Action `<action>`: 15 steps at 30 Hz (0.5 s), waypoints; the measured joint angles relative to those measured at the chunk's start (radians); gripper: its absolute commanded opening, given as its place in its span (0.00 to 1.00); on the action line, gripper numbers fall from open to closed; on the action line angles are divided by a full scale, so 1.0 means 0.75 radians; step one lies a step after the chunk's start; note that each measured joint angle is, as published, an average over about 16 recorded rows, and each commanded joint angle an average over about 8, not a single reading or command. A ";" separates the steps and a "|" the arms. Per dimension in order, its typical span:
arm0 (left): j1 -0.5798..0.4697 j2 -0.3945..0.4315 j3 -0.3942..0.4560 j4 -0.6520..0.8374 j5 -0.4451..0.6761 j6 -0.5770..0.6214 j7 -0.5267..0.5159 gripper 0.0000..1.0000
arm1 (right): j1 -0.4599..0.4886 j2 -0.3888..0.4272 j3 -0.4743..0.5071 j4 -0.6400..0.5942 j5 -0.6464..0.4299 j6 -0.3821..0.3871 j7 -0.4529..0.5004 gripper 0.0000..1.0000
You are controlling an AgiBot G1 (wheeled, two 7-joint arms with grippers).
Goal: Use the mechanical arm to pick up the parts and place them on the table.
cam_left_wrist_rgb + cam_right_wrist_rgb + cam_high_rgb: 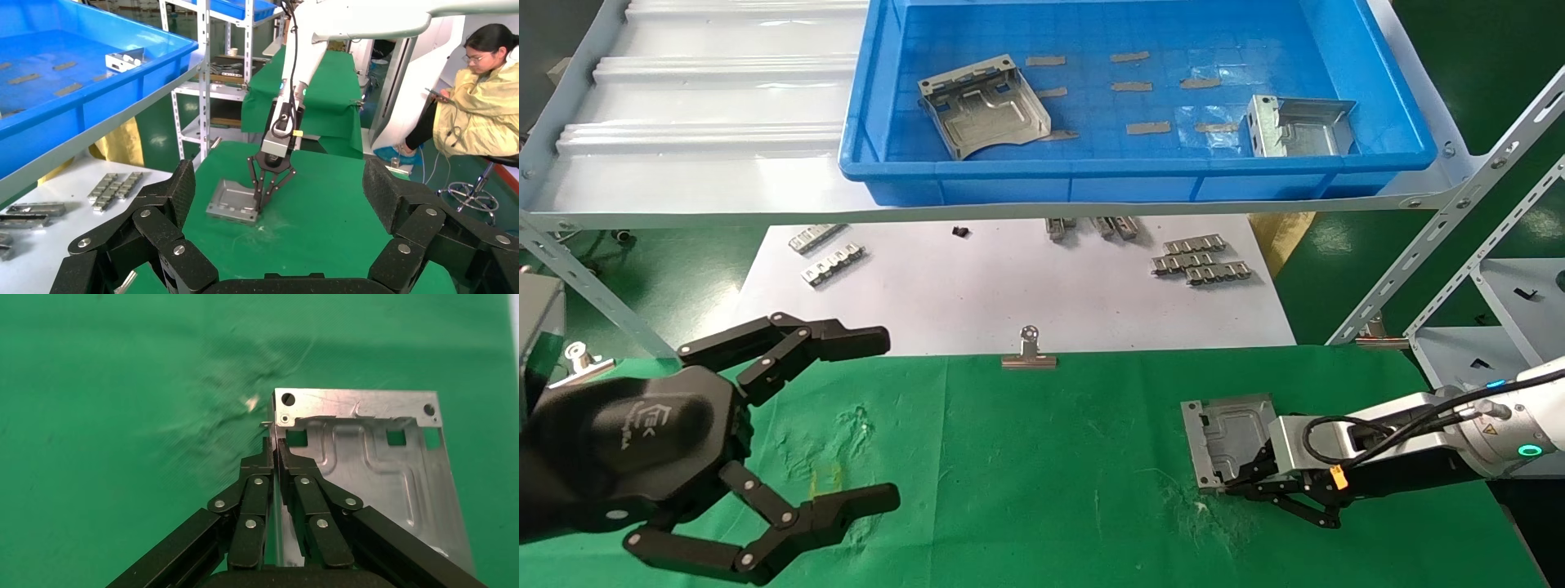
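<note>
Three parts show: two in the blue bin (1385,98) at upper frame, one part (1228,437) on the green table (1042,474) at lower right. The right gripper (1250,478) pinches that part's near rim, fingers (272,459) pressed together on the thin wall. I judge it light, stiff and slick stamped sheet, best taken by an upturned rim as here; edges may be sharp. It lies flat, hollow side up, roughly square, its holed rim toward frame left. The left gripper (878,416) hovers spread wide at lower left, holding nothing.
</note>
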 measured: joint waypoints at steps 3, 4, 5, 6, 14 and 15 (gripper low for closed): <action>0.000 0.000 0.000 0.000 0.000 0.000 0.000 1.00 | 0.007 -0.004 -0.005 -0.019 -0.008 0.005 -0.020 1.00; 0.000 0.000 0.000 0.000 0.000 0.000 0.000 1.00 | 0.010 -0.005 -0.005 -0.024 -0.008 0.005 -0.026 1.00; 0.000 0.000 0.000 0.000 0.000 0.000 0.000 1.00 | 0.013 -0.005 -0.004 -0.029 -0.007 0.002 -0.031 1.00; 0.000 0.000 0.000 0.000 0.000 0.000 0.000 1.00 | 0.016 -0.004 -0.002 -0.034 -0.005 -0.002 -0.036 1.00; 0.000 0.000 0.000 0.000 0.000 0.000 0.000 1.00 | 0.042 0.017 0.046 -0.076 0.066 -0.073 -0.014 1.00; 0.000 0.000 0.000 0.000 0.000 0.000 0.000 1.00 | 0.044 0.022 0.055 -0.081 0.080 -0.084 -0.005 1.00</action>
